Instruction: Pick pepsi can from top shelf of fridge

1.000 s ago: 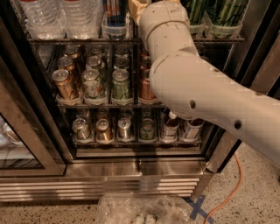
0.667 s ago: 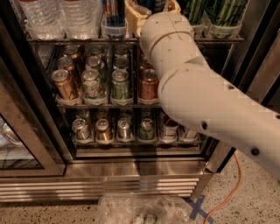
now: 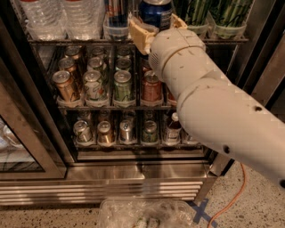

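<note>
Camera view: the gripper (image 3: 156, 22) has drawn back toward the front of the fridge (image 3: 133, 178) over the past second and now brackets the pepsi can (image 3: 155, 12), which is held upright at the front of the top shelf (image 3: 67, 41). It has clamped shut. Reach looks finished; lifting the can out remains.

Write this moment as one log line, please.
gripper: at pepsi can | can: upright | place: in gripper, at front of top shelf of fridge
</note>
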Robot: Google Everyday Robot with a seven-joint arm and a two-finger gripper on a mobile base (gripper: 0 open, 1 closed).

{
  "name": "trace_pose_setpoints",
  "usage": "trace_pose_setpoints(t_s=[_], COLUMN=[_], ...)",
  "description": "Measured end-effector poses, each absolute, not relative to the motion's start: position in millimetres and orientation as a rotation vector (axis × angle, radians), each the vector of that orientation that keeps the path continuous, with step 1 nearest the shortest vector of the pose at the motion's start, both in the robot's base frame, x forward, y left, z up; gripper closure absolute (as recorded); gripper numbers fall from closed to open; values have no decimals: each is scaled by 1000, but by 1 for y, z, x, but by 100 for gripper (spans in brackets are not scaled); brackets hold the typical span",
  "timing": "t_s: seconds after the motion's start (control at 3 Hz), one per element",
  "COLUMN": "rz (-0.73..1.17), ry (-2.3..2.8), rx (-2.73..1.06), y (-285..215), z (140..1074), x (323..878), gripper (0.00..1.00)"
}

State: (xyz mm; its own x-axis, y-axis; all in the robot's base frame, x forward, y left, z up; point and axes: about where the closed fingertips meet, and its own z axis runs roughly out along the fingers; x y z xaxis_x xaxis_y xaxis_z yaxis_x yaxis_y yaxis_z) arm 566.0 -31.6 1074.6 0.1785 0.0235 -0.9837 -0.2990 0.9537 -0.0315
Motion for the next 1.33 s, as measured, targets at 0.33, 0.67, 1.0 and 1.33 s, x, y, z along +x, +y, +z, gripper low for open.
trace_pose_setpoints(t_s=[0.33, 0.67, 1.0, 1.33], rz=[234, 244, 318, 469], ry=[1387, 1391, 1434, 1504], rx=[-236, -261, -317, -333], y=[-36, -28, 1, 8], z=[1073, 1075, 1065, 1050], x=[564, 559, 538, 519], gripper=[100, 100, 100, 100])
